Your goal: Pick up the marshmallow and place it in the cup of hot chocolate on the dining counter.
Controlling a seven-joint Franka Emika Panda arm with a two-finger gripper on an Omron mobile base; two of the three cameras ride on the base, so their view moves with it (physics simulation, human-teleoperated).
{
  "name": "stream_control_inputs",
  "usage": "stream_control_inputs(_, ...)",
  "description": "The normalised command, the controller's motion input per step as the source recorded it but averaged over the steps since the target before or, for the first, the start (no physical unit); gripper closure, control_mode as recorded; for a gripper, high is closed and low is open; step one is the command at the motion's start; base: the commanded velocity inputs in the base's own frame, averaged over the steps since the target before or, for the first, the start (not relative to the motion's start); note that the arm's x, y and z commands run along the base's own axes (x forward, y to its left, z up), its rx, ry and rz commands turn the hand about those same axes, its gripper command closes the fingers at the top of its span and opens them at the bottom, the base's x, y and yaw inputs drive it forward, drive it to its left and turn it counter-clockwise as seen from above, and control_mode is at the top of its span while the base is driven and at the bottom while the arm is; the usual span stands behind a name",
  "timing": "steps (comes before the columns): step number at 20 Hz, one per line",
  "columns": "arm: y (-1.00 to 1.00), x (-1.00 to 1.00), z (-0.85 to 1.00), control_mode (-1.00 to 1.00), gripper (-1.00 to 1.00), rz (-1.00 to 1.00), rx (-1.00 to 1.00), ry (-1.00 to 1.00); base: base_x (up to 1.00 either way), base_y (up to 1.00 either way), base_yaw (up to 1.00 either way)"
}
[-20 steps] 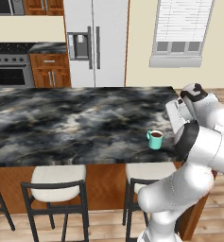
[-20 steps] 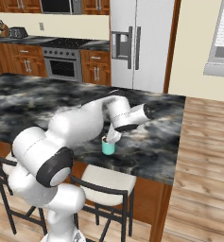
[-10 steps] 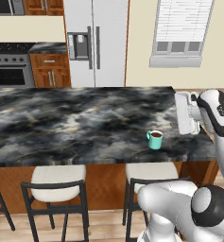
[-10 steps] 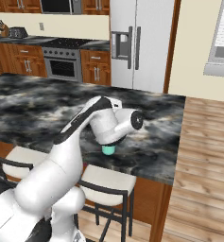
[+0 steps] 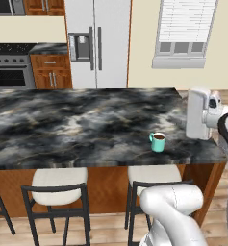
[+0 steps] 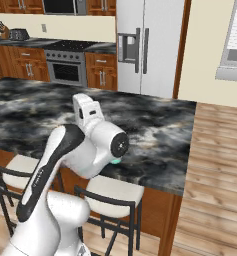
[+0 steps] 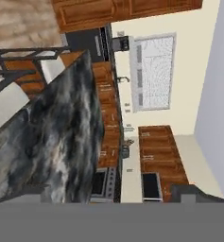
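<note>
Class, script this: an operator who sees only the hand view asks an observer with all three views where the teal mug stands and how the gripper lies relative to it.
Operator: Where is the mug?
Observer: The teal mug stands upright on the dining counter, near the stool-side edge.
Operator: What is in it?
Observer: Dark brown liquid.
Operator: And the gripper?
Observer: In the left base view the gripper hangs to the right of the mug, by the counter's end, clear of it.
</note>
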Motion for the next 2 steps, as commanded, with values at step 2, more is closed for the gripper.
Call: stream_control_inputs(2, 0.29, -0.89, 0.98, -1.0, -1.0, 0.25, -0.24, -0.23, 0.0, 0.0, 0.0)
